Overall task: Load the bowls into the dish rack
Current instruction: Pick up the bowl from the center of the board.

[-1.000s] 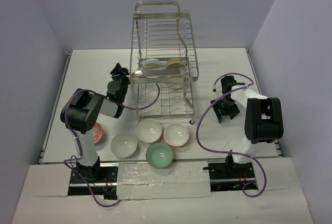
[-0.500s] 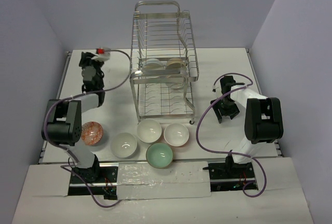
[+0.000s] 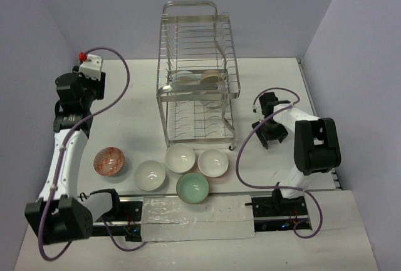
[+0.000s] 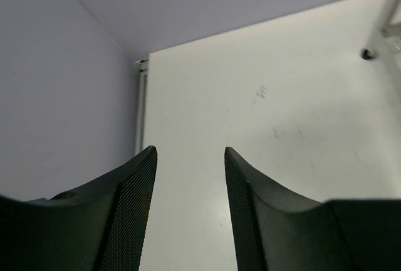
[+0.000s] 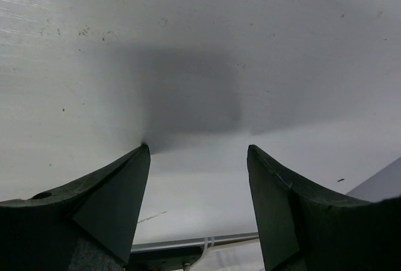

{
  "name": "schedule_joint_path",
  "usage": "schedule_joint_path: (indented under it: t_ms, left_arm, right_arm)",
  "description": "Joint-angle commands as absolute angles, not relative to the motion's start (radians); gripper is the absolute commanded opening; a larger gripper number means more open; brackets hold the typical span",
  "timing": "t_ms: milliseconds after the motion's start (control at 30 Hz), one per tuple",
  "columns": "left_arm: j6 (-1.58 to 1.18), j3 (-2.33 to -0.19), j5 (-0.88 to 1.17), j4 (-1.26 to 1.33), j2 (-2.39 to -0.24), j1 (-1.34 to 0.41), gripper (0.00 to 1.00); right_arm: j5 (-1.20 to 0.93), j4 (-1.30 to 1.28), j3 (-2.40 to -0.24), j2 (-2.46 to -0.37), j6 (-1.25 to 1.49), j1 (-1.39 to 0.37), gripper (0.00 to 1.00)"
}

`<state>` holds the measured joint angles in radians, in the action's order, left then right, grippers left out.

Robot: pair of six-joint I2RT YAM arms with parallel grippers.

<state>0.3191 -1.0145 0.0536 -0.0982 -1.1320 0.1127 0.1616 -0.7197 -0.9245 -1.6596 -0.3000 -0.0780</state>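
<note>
**A:** Which step is this?

**B:** Between bowls, I'd judge. Two bowls [image 3: 185,78] sit in the dish rack's [image 3: 194,39] upper tier. Five wait on the table [image 3: 125,101] at its 6 to 7 o'clock: the orange-red patterned bowl [image 3: 109,160], three white bowls [image 3: 180,158] and the mint green bowl [image 3: 192,187].

**A:** And the grippers?

**B:** The left gripper [image 4: 188,149] is at the rack's 9 o'clock, jaws half apart and empty. The right gripper [image 5: 198,147] is at 4 o'clock, jaws wider and empty, low over the table.

**A:** Next?

**B:** Probably the left gripper drops to the orange-red patterned bowl and pinches its rim.

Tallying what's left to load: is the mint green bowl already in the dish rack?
No, the mint green bowl sits on the table in front of the dish rack.
</note>
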Motion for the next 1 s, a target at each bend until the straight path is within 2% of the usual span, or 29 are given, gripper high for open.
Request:
schedule_joint_path:
  t_ms: [0, 200, 300, 400, 567, 733, 967]
  left_arm:
    - [0.321, -0.989, 0.215, -0.439, -1.051, 0.112, 0.52]
    - [0.426, -0.942, 0.377, -0.711, -0.93, 0.112, 0.52]
    - [0.573, -0.893, 0.452, -0.826, -0.87, 0.112, 0.55]
    - [0.609, -0.833, 0.494, -0.871, -0.802, 0.11, 0.59]
    - [0.673, -0.775, 0.548, -0.952, -0.741, 0.112, 0.57]
    - [0.724, -0.792, 0.587, -0.989, -0.736, 0.11, 0.56]
    - [0.758, -0.847, 0.609, -1.057, -0.877, 0.11, 0.5]
  right_arm:
    - [0.278, -0.611, -0.839, -1.736, -0.314, -0.077, 0.71]
    - [0.281, -0.607, -0.836, -1.733, -0.316, -0.08, 0.71]
    - [0.281, -0.604, -0.83, -1.732, -0.316, -0.083, 0.71]
    - [0.282, -0.604, -0.827, -1.73, -0.318, -0.081, 0.71]
    - [0.282, -0.607, -0.827, -1.73, -0.314, -0.081, 0.71]
    - [0.282, -0.609, -0.824, -1.729, -0.314, -0.081, 0.71]
    - [0.281, -0.609, -0.822, -1.727, -0.314, -0.083, 0.71]
